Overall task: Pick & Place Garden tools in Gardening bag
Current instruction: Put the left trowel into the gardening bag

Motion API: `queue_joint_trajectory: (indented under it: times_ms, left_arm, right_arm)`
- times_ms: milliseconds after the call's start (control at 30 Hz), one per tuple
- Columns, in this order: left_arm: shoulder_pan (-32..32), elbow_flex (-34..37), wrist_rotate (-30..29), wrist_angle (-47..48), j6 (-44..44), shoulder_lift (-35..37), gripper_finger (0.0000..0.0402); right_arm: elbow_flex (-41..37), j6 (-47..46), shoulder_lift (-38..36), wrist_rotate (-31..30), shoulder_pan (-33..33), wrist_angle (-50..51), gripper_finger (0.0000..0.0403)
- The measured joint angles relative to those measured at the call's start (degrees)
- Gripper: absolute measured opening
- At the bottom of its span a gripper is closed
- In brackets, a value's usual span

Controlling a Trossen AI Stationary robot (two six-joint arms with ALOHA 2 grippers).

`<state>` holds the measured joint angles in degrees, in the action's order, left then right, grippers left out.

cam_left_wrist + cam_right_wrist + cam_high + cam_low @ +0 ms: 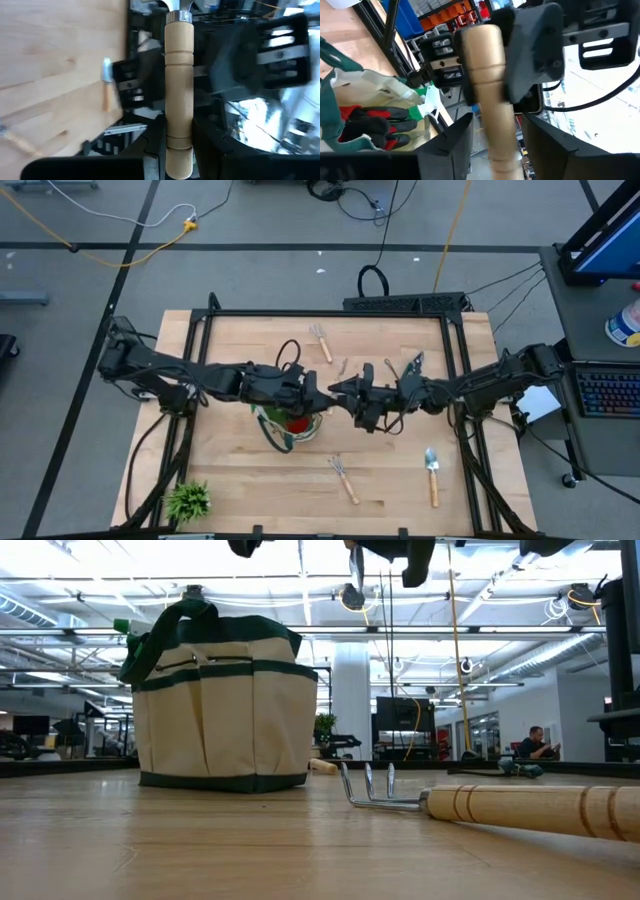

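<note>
Above the desk (250, 480), beside the gardening bag (290, 425), your left pincer (177, 142) clamps a wooden-handled tool (179, 85); your right pincer (495, 135) brackets it, grip unclear.

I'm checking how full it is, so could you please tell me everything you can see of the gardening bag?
The gardening bag is a small beige canvas tote with dark green trim along its top, base and loop handles, and stitched outer pockets. It stands upright on the wooden table, near the middle, mouth open. Red-and-black gloves and a green spray bottle lie inside. Both grippers hang near it; neither is seen touching it.
</note>
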<state>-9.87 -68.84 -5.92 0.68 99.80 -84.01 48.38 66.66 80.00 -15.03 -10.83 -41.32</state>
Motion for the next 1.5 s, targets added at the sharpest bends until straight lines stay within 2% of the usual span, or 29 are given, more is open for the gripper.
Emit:
queue_joint_trajectory:
  times_ms: [433, 567, 800, 867, 1033, 1167, 1367, 1500]
  left_arm:
    - [0.07, 0.07, -1.07, -0.01, 1.19, 0.01, 0.0067]
    - [0.07, 0.07, -1.2, -0.16, 0.8, 0.01, 0.0067]
    - [0.21, 0.07, -1.83, 0.12, -0.05, 0.01, 0.0067]
    - [0.2, 0.07, -1.65, 0.13, -0.64, 0.01, 0.0082]
    - [0.1, 0.07, -1.35, 0.15, -7.12, 0.01, 0.0142]
    - [0.0, 0.09, -0.45, 1.2, -14.13, 0.8, 0.0175]
    - [1.0, 0.04, -1.54, 3.91, -23.78, 2.55, 0.0197]
    - [2.0, 0.24, -3.61, 10.39, -31.2, 4.94, 0.0199]
  right_arm:
    - [0.0, -3.0, 0.01, -1.77, 0.37, 1.06, 0.0073]
    - [0.0, -2.41, 0.01, -3.35, 0.19, 0.88, 0.0071]
    - [0.0, -6.7, 0.01, -7.15, 0.06, 2.01, 0.0069]
    - [0.0, -7.19, 0.01, -7.35, -0.38, 2.11, 0.0069]
    - [0.0, -13.98, -0.01, -7.47, -1.07, 3.83, 0.0064]
    - [0.0, -17.4, -0.03, -8.31, -1.02, 6.8, 0.0064]
    - [0.0, -20.28, -0.04, -9.35, -0.99, 10.25, 0.0063]
    - [0.0, -24.3, -0.04, -8.97, -0.99, 11.69, 0.0063]
